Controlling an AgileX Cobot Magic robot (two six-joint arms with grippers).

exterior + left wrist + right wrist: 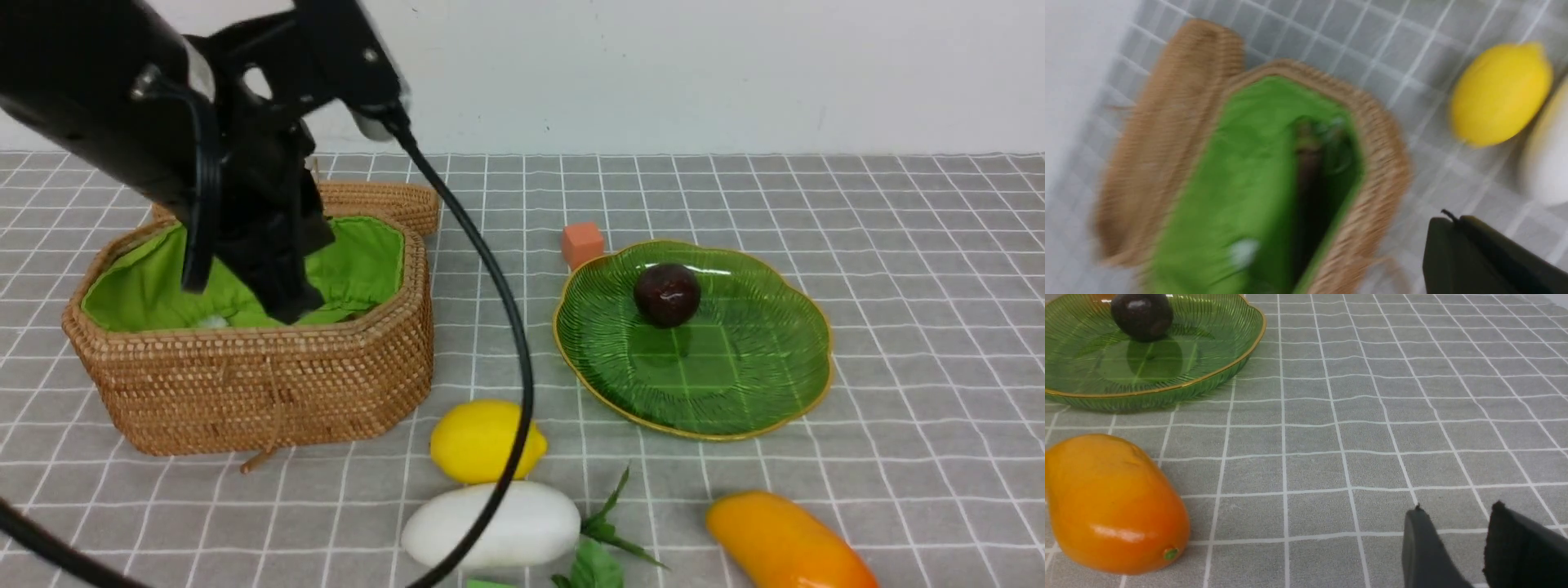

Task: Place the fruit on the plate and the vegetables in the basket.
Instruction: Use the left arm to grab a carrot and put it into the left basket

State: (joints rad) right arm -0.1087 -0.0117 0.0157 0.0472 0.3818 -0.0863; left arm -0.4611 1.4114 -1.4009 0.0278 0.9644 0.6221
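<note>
A: Now, what is seen on the left?

B: The left claw (290,310) is held above the basket (245,384), its jaws pressed together with nothing seen between them. A dark long shape inside is judged to be the eggplant (1306,179); more cannot be told through the blur.

A: And what is left out on the surface (898,245)?

B: The lemon (482,441) is found near the basket's front corner, with the radish (498,527) just beside it; whether they touch cannot be told. The lemon is judged firm, light and waxy, so it is best taken across its short middle, lest it be squeezed out endwise. The radish is smooth and oblong. Its body should be gripped at mid-length, not by the limp leaves (600,547).

A: Further right?

B: The dark round fruit (668,294) is already set on the plate (735,392), which is glass and should be loaded gently. The mango (784,543) is lying near the plate's front edge. It is glossy and tapered, so hold is best taken at its thick middle. The right claw (1457,508) is held low near it, jaws parted, with nothing between them.
</note>
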